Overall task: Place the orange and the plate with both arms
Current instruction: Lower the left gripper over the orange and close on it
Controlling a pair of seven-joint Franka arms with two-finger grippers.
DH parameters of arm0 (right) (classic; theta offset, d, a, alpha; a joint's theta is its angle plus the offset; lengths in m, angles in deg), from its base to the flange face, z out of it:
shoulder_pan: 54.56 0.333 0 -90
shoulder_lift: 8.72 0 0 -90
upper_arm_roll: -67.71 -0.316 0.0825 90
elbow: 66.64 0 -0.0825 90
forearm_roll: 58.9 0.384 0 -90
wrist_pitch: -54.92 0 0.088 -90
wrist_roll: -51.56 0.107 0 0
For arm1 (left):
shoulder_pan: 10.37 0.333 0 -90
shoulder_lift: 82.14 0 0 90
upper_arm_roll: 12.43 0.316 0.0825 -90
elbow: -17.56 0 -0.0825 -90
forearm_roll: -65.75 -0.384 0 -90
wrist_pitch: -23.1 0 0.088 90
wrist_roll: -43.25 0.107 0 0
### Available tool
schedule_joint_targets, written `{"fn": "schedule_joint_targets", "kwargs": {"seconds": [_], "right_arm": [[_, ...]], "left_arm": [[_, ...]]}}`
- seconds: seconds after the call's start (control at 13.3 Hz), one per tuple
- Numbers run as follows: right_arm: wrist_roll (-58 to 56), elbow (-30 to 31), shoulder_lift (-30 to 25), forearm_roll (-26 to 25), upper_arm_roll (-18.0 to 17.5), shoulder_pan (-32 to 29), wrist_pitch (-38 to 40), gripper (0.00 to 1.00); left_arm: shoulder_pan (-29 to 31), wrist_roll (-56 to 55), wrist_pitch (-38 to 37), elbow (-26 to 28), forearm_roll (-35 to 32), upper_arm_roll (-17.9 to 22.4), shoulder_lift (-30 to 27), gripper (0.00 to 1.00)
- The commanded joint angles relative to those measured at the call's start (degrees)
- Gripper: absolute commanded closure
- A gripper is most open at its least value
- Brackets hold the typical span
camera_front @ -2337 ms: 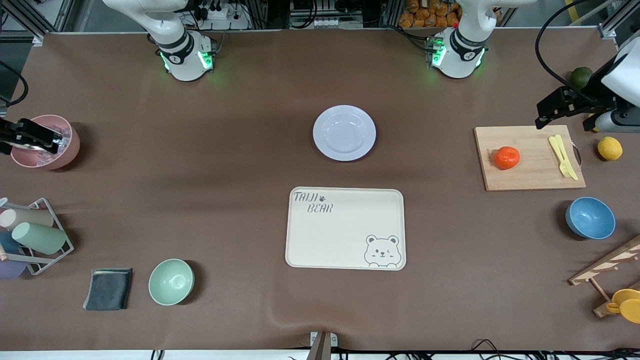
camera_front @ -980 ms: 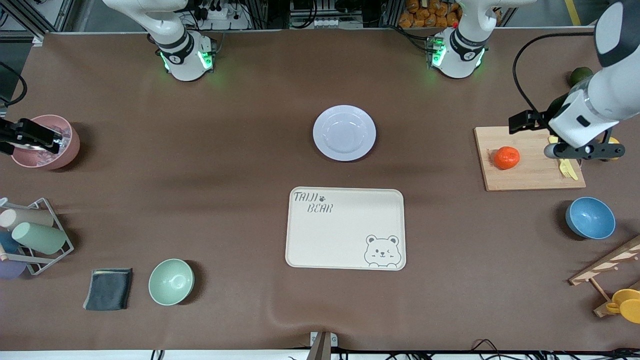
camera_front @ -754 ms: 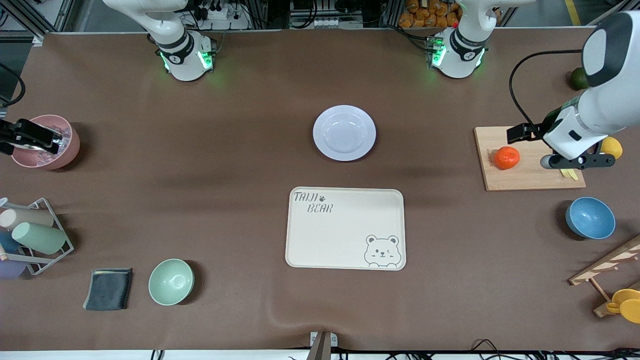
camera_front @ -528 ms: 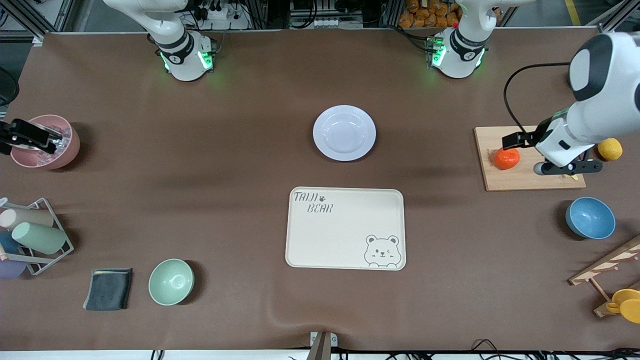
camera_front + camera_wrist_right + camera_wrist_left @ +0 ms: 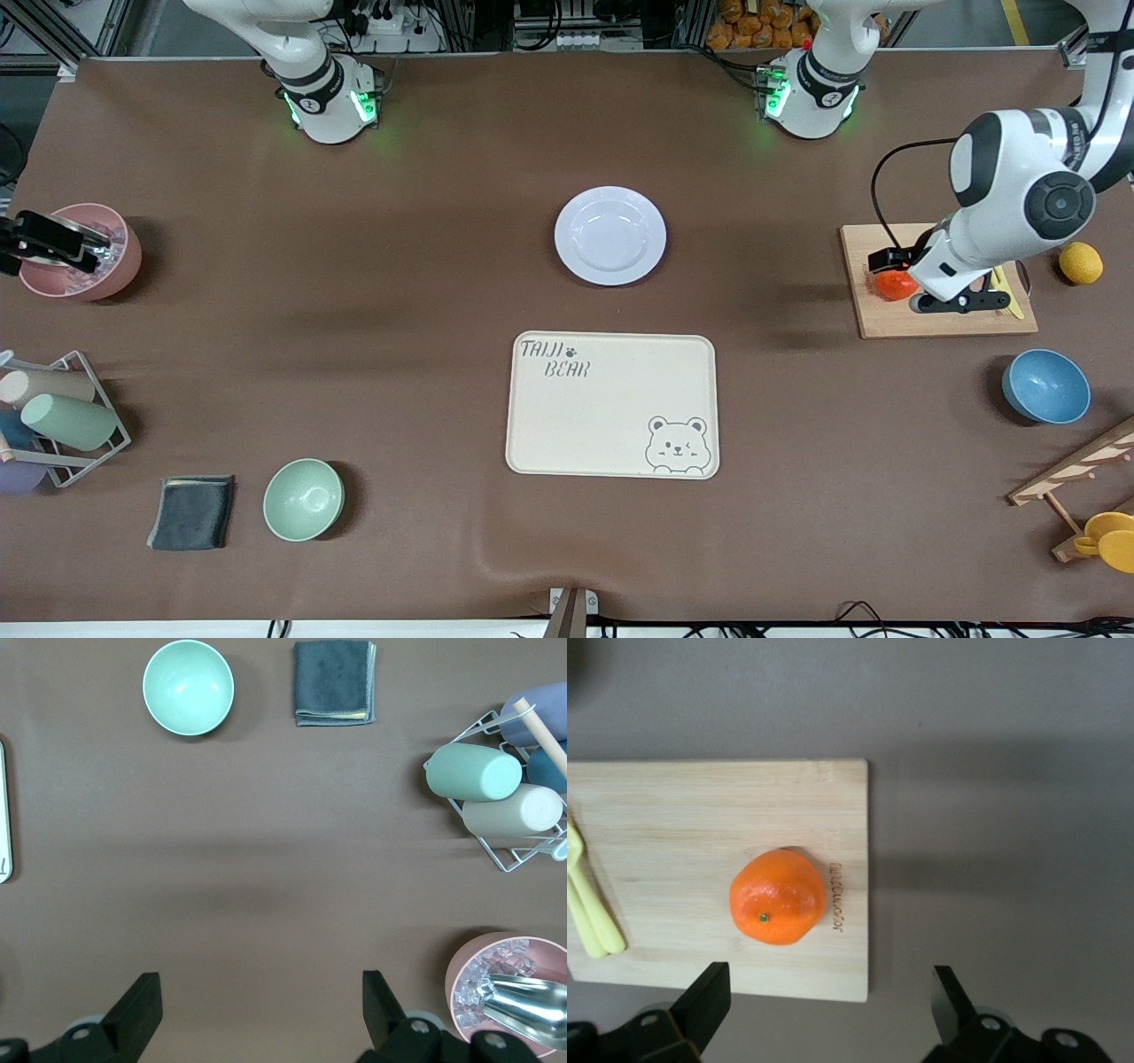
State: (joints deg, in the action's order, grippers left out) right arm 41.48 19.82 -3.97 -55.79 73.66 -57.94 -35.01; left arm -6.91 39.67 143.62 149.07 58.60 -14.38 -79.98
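We see white arms with black joint caps, black cables, black grippers, green-lit bases.

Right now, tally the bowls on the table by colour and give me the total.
Pink bowl: 1
Pale green bowl: 1
Blue bowl: 1
Total: 3
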Motion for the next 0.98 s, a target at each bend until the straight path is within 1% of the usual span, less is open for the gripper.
{"fn": "schedule_joint_targets", "kwargs": {"seconds": [0.0,0.23,0.45,0.6,0.83,0.9], "right_arm": [[-0.7,-0.9,0.4,0.7,-0.3,-0.8,0.9,0.00],[-0.7,-0.8,0.4,0.7,-0.4,-1.2,1.0,0.00],[-0.6,-0.8,0.4,0.7,-0.4,-1.2,2.2,0.00],[-0.6,-0.9,0.4,0.7,-0.4,-1.2,2.5,0.00],[-0.6,-0.9,0.3,1.3,-0.5,-0.8,2.6,0.00],[-0.6,-0.9,0.3,1.3,-0.6,-0.7,2.6,0.00]], "left_arm": [[1.7,0.0,4.3,2.7,-6.4,-0.5,2.5,0.00],[2.6,0.0,6.7,3.2,-7.5,-0.4,5.0,0.00],[6.6,1.1,12.9,6.0,-8.2,-0.6,5.9,0.00],[7.1,1.1,16.6,7.5,-9.4,-0.6,7.2,0.00],[8.1,1.1,18.8,9.3,-9.5,-0.6,8.3,0.00],[8.4,1.1,19.3,9.4,-9.5,-0.6,9.6,0.00]]}}
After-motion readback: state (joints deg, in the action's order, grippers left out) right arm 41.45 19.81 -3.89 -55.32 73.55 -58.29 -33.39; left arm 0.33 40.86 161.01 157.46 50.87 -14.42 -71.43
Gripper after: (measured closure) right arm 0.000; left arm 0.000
